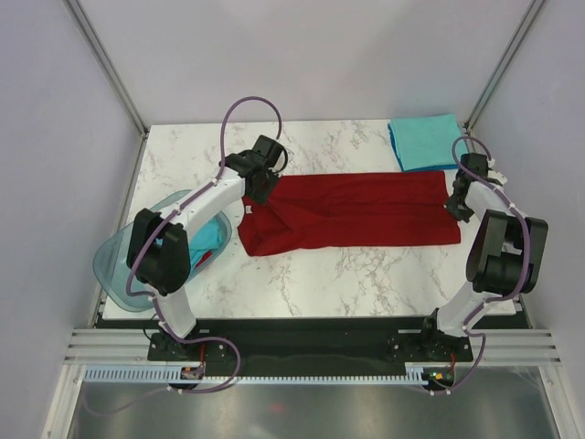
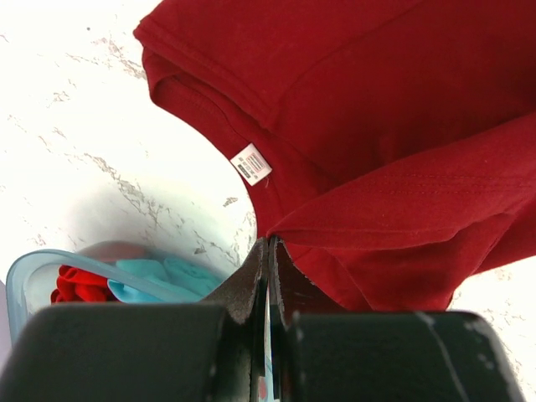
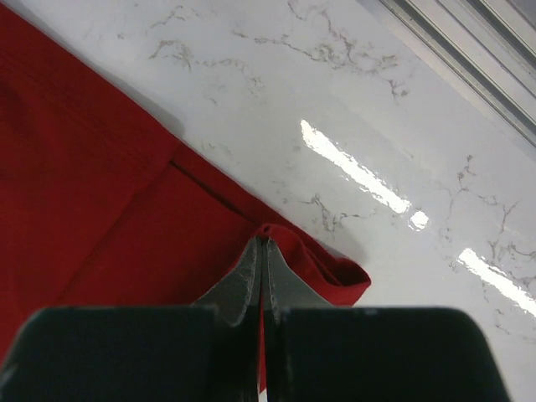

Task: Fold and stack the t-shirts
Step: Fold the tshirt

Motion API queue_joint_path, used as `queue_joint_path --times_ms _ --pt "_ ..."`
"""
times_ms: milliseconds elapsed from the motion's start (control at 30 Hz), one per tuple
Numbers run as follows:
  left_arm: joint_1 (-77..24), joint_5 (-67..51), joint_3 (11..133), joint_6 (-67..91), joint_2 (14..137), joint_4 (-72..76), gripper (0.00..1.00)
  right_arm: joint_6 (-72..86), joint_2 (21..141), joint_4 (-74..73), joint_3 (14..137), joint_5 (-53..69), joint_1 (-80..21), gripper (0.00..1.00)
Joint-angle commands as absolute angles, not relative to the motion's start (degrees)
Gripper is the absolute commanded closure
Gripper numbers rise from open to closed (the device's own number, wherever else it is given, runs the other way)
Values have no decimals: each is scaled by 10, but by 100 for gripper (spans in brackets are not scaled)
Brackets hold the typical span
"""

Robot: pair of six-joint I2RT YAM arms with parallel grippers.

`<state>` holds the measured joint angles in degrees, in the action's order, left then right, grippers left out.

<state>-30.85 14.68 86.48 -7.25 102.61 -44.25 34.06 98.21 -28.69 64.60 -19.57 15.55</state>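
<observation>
Left gripper is pinching hard, jaws pressed together on a fold of the dark red t-shirt. It's biting just beside the collar and its white neck label, though how much cloth sits between the tips is hard to make out from the wrist view. Right gripper is doing the same at the right end, nipping a raised corner of the hem.

Between the two, the shirt is lying stretched left to right across the marble table as a long narrow band. So we're mid-fold, I'd say, and the next move is calling for the right gripper opening.

Beyond that, a folded teal t-shirt is waiting at the far right corner — and spare tees are sitting bunched in the basin at the left edge.
</observation>
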Motion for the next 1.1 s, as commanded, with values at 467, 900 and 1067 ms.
queue_joint_path --times_ms 467,900,1067 --pt "-280 132 914 -115 1063 -423 98 345 1030 -296 724 -214 148 100" --pt "-269 149 933 -117 1107 -421 98 348 1066 -299 751 -214 146 100" --pt "-265 149 945 -120 1124 -418 98 351 1077 -301 764 -213 141 100"
